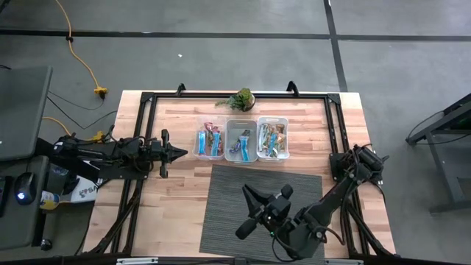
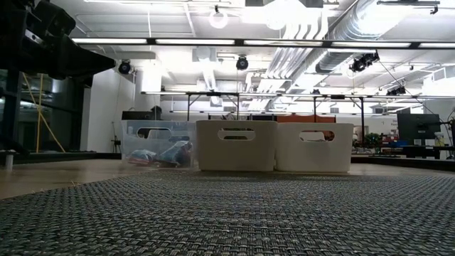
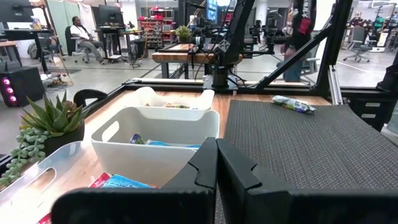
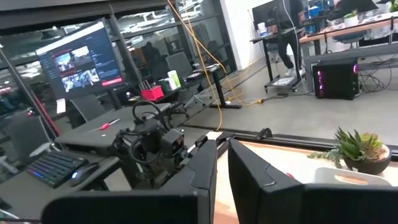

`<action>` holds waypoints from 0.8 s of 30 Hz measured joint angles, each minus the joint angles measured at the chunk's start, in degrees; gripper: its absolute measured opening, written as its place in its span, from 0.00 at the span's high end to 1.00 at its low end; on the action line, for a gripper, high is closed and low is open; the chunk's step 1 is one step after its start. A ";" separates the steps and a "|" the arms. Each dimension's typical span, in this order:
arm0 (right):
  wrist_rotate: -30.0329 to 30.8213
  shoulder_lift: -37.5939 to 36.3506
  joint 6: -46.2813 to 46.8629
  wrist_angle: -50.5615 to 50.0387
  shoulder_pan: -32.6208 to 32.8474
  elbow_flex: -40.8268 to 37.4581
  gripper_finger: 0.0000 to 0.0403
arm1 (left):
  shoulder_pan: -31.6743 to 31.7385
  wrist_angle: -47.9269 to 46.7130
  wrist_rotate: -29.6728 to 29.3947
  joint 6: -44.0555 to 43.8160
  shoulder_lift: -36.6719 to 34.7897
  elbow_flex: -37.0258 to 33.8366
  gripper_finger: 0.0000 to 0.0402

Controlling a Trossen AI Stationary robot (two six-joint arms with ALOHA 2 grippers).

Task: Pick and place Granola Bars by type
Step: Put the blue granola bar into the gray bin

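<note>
Three bins stand in a row at the table's far middle. The left bin holds blue and pink-red granola bars. A blue bar lies in the middle bin. Orange-brown and blue bars fill the right bin. One more wrapped bar lies flat on the grey mat; it shows only in the left wrist view. My left gripper hovers shut to the left of the bins, pointing right. My right gripper is raised over the mat's near part, its fingers a narrow gap apart, holding nothing.
A small green plant stands just behind the bins at the far edge. The grey woven mat covers the table's near middle. A black frame runs along the table's edges. People and desks show in the room beyond.
</note>
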 joint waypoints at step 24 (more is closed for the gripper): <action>-50.85 -1.01 10.01 -17.08 -14.05 0.00 0.94 | -0.01 -0.02 0.00 0.02 0.00 0.00 1.00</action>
